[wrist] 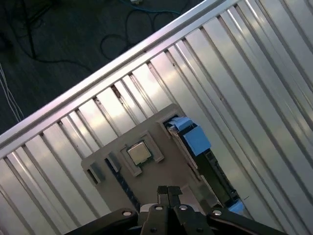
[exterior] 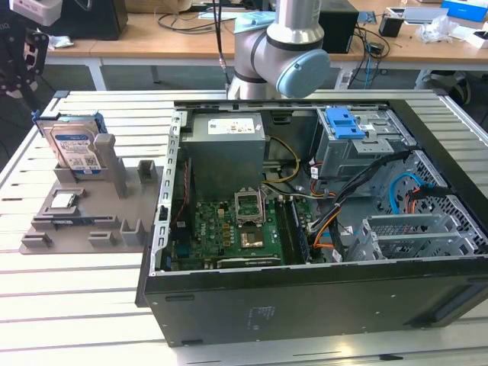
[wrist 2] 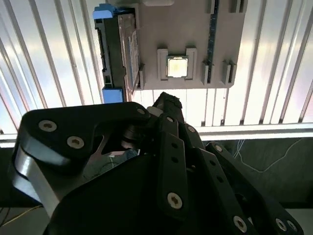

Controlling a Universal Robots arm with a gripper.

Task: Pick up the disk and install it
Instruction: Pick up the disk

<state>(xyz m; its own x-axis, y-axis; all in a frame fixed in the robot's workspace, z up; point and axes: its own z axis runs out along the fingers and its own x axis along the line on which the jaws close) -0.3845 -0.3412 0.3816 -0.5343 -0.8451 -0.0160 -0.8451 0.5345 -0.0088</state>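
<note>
Silver disk (exterior: 76, 149) is stood upright in the grey holder (exterior: 85, 217) on the table (exterior: 76, 305); the pincer (wrist: 168, 190) is seen closed and empty.

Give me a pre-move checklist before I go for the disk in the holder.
1. The disk stands on edge in the grey holder: ok.
2. The gripper carries nothing: ok.
3. Jaws open for a grasp: not ok, they are shut together.
4. The gripper lined up over the disk: not ok, the disk sits off to one side, apart from it.
5. The computer case is open: ok.
6. A free drive bay in the case: cannot tell.
</note>
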